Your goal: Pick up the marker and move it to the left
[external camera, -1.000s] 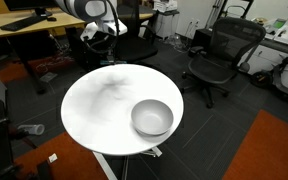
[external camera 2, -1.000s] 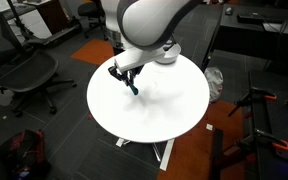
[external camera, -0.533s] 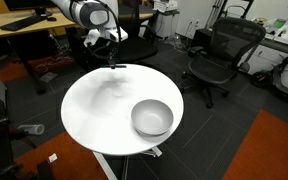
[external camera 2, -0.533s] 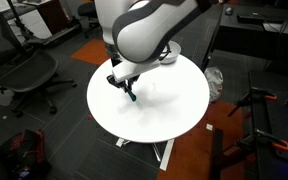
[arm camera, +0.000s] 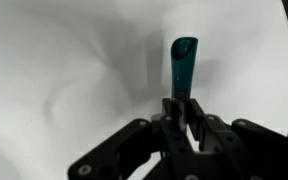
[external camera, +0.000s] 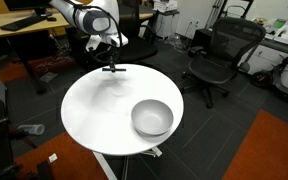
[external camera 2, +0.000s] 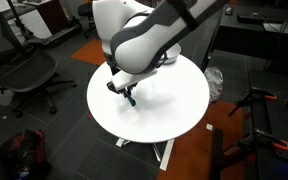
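My gripper (arm camera: 182,112) is shut on the marker (arm camera: 183,68), a thin dark stick with a teal-blue end that sticks out past the fingertips in the wrist view. In an exterior view the gripper (external camera: 111,66) hangs over the far edge of the round white table (external camera: 99,115). In an exterior view the gripper (external camera 2: 124,90) holds the marker (external camera 2: 130,99) level, just above the table (external camera 2: 174,110) on its left part. I cannot tell whether the marker tip touches the surface.
A grey bowl (external camera: 152,118) sits on the table near its right front. Black office chairs (external camera: 216,55) (external camera 2: 24,75) stand around the table. A desk (external camera: 29,25) is behind the arm.
The gripper with the marker has come lower toward the surface. The bowl has not moved.
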### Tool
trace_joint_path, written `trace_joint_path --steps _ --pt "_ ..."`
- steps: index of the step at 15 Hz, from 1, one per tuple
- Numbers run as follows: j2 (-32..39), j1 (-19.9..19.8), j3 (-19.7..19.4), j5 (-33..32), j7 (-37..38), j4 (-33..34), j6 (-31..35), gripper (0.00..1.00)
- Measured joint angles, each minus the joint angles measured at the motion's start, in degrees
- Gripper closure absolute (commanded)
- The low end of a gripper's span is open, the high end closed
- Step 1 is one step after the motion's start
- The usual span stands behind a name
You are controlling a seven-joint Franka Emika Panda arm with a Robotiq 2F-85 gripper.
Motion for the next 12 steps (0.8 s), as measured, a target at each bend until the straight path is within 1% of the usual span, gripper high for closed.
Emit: trace_joint_path --steps 5,6,7,9,12 --pt "1.7 0.4 0.0 0.0 0.0 1.0 -0.1 0.95" --pt "1.9 0.6 0.0 0.0 0.0 1.2 -0.1 0.56" --pt "2.0 0.7 0.0 0.0 0.0 1.4 -0.1 0.55" --pt "2.2 0.9 0.0 0.0 0.0 1.6 -0.3 0.42" --pt "2.2 1.0 -0.2 0.0 0.0 1.8 -0.4 0.18"
